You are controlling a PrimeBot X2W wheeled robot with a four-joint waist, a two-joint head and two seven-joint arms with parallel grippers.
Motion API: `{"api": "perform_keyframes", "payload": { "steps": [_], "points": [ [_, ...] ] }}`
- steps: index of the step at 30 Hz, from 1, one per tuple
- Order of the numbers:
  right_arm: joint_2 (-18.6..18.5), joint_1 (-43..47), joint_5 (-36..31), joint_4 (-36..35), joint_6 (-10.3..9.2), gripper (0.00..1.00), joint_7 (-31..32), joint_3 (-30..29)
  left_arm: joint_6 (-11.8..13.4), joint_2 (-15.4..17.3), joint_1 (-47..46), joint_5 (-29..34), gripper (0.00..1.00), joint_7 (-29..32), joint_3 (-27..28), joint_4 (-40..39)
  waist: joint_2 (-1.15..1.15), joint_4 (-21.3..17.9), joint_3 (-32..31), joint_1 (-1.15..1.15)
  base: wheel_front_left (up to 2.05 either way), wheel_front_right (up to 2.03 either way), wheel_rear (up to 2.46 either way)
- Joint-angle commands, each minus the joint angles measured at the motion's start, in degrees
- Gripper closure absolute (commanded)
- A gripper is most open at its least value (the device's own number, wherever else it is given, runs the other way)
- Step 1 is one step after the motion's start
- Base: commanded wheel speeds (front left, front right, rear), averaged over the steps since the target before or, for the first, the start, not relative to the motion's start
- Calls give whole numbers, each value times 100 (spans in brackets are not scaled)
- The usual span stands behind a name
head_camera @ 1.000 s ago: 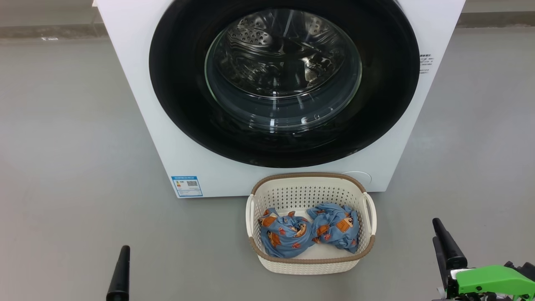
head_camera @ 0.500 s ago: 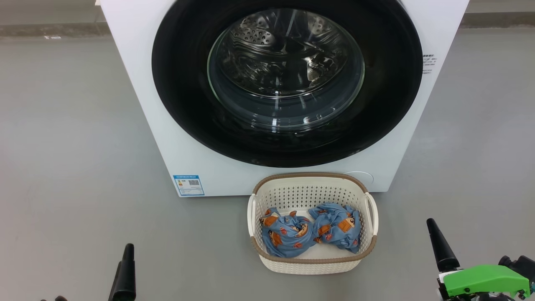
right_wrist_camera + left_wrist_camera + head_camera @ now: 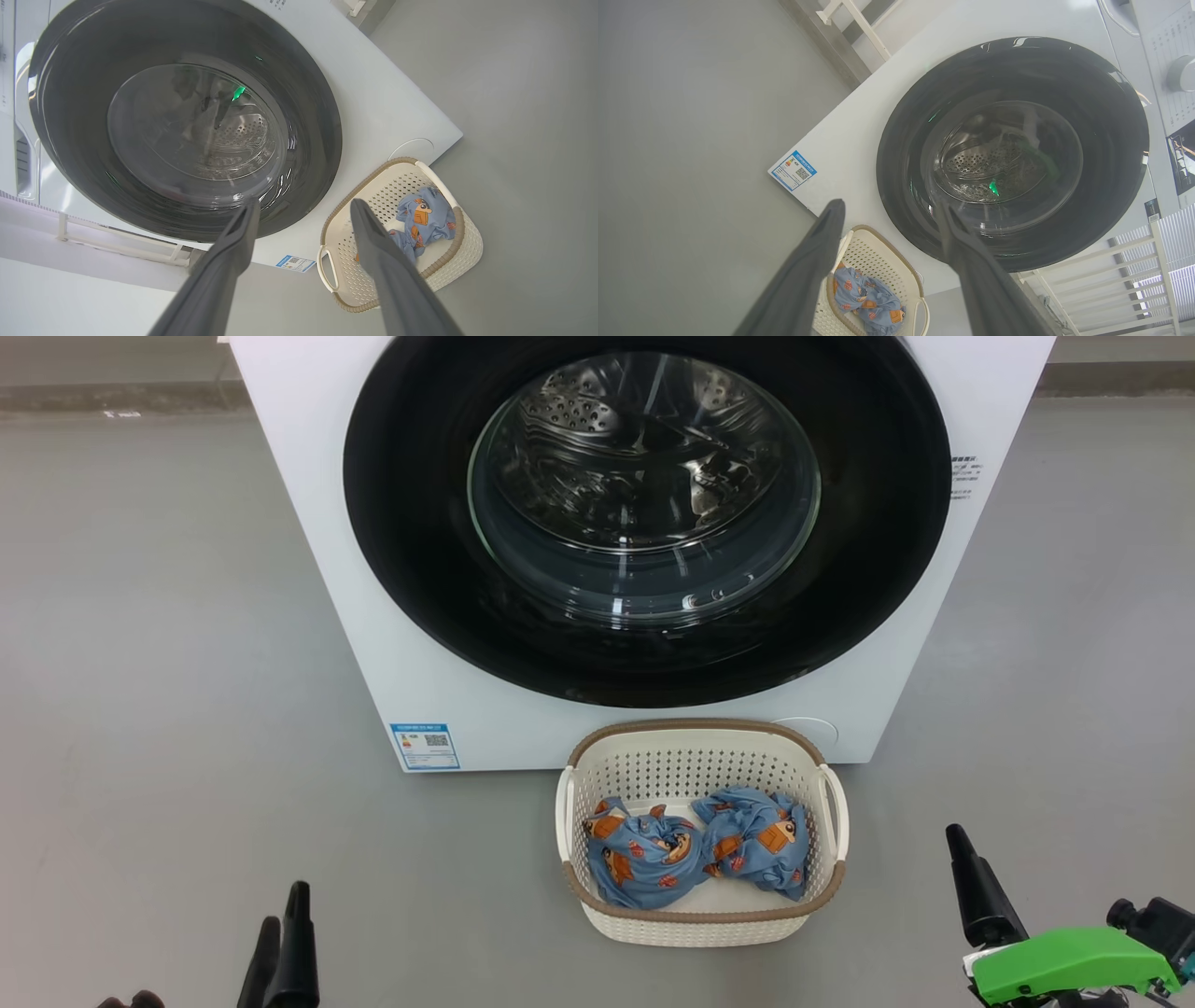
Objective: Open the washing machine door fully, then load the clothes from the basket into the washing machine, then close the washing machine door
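Note:
The white washing machine (image 3: 373,616) faces me, and its black-rimmed washing machine door (image 3: 868,551) sits shut against the front, steel drum visible through the glass. On the floor just before it stands the cream basket (image 3: 702,926) holding the clothes, two blue printed garments (image 3: 644,868) (image 3: 758,840) side by side. My left gripper (image 3: 283,907) stands open at the lower left, well left of the basket. My right gripper (image 3: 963,859) is at the lower right, beyond the basket's right handle. Both wrist views look up at the door (image 3: 1106,154) (image 3: 74,121) past spread fingers with nothing between them: left gripper (image 3: 891,205), right gripper (image 3: 304,201).
Bare grey floor (image 3: 159,663) stretches on both sides of the machine. A blue energy label (image 3: 425,747) marks its lower left corner. A white railed frame (image 3: 1111,266) stands beside the machine, and another white frame (image 3: 117,238) stands at its other side.
The head camera has shifted slightly. The left gripper's second finger has come into view and the hand has edged right. The right gripper has drifted a little left. Basket and clothes unchanged.

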Motion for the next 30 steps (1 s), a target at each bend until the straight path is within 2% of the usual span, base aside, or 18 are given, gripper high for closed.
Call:
{"api": "perform_keyframes", "payload": {
  "steps": [1,30],
  "points": [
    [-103,-85,-133,-177,19,0,-58,106,-22,53,-101,152,0,-55,52,-183,0,1,1,0,0,0,0],
    [-179,-30,-1834,-212,25,0,-532,465,-33,68,-44,2066,0,-531,-72,-414,0,56,30,0,0,0,0]
  ]
}}
